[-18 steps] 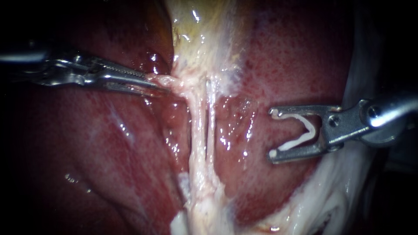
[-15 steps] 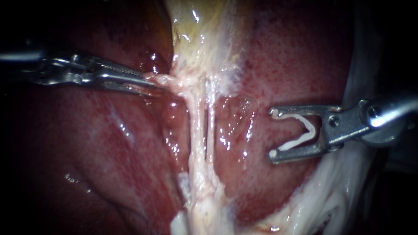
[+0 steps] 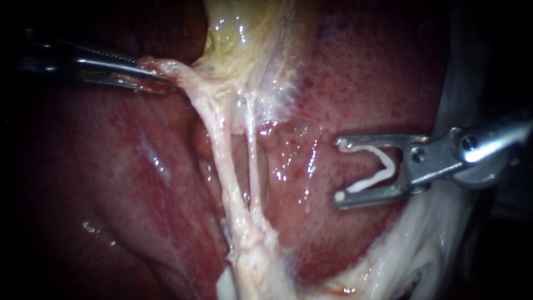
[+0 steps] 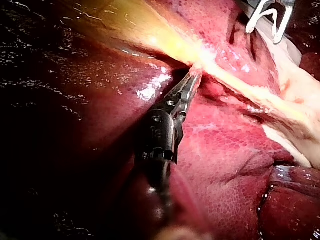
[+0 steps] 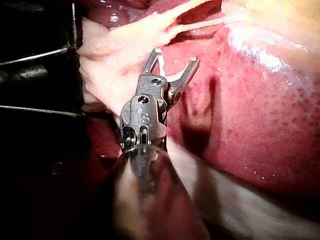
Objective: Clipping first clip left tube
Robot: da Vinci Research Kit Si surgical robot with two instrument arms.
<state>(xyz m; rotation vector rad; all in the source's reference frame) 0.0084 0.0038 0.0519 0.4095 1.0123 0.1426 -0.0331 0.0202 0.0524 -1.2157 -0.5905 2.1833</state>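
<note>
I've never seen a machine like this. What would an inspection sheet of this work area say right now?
Surface: liver, wet and red, with the yellowish gallbladder lying on it.
Job's things: left tube and right tube, taut, side by side with a gap between them; white clip, not yet on either tube.
Clutter: nothing seen.
Claws: left instrument shut on pale tissue beside the gallbladder; right instrument holds the clip, spread wide, apart from both tubes.
Cables: nothing seen.
Surroundings: dark beyond the tissue; nothing else seen.
</note>
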